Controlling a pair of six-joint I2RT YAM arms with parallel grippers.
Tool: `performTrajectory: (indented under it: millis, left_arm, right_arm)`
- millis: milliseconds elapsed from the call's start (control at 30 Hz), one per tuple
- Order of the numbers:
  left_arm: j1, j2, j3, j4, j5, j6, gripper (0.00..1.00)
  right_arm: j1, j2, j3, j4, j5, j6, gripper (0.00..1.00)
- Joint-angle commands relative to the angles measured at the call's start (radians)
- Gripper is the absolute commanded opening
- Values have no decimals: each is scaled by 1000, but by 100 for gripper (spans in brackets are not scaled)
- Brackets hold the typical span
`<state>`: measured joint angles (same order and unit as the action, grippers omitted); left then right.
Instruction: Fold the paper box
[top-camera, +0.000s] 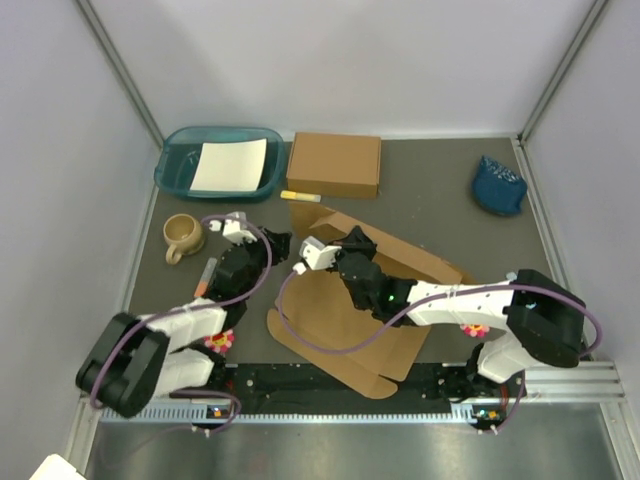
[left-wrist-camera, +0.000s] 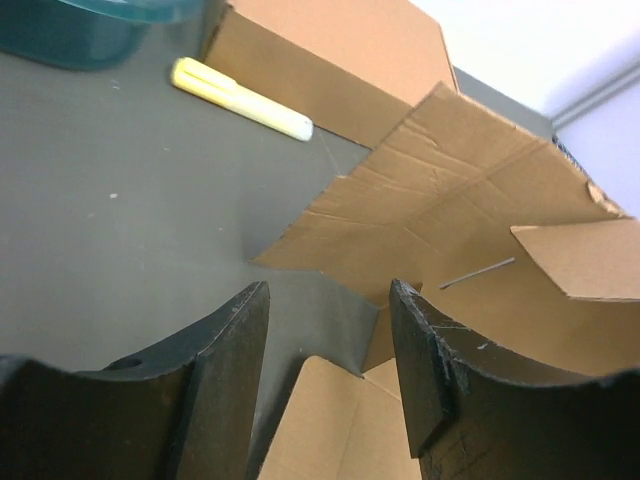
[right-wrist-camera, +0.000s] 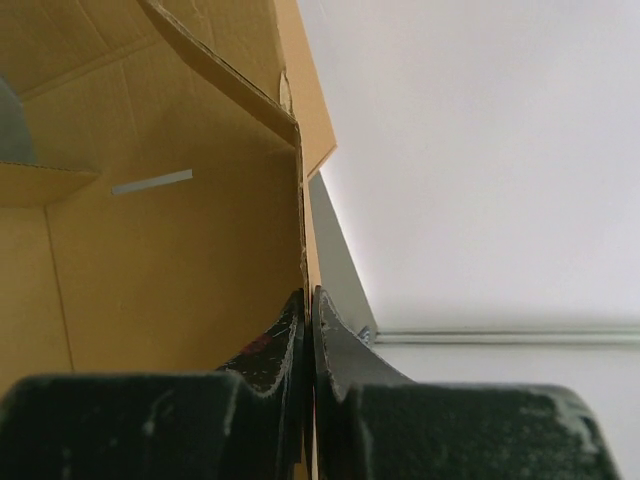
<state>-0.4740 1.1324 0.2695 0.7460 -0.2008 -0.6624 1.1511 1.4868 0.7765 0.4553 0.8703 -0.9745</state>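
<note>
Brown cardboard of the paper box (top-camera: 320, 300) lies mostly flat at the middle of the tabletop and reaches to its near edge. A good part is hidden under the right arm, so the centre panels are hard to read from the top view. The far walls stand up tilted, w/ creases and a short slot; the near flaps w/ rounded corners lie flat. The right gripper (right-wrist-camera: 309, 298) has its jaws pressed together, pinching the edge of one thin raised wall; the wrist view cuts off the rest of that wall. The left gripper (left-wrist-camera: 330, 288) hangs just beside the box's left flaps, jaws spread. Behind, a yellow marker (left-wrist-camera: 240, 98) lies beside a closed brown box (left-wrist-camera: 340, 30).
</note>
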Motion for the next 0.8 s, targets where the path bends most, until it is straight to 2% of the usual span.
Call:
performTrajectory:
  millis: [0,100,200,400,767]
  left_arm:
    - [0,151,40,316,118,90,56]
    - [3,231,13,511,124,113,57]
    - [2,273,-10,607,130,142,59]
    - [6,346,57,625,169,239,59]
    - [12,441,83,661,196,241,57]
  right_arm:
    - [13,-23,10,-208,-68,195,0]
    - [9,-39,12,-250,-102,224,0]
    - [-2,-48,9,-268,-117,246,0]
    - [-31,-43,18,-279,-116,255,0]
    - [-73,52,79,-267,-70,211,0]
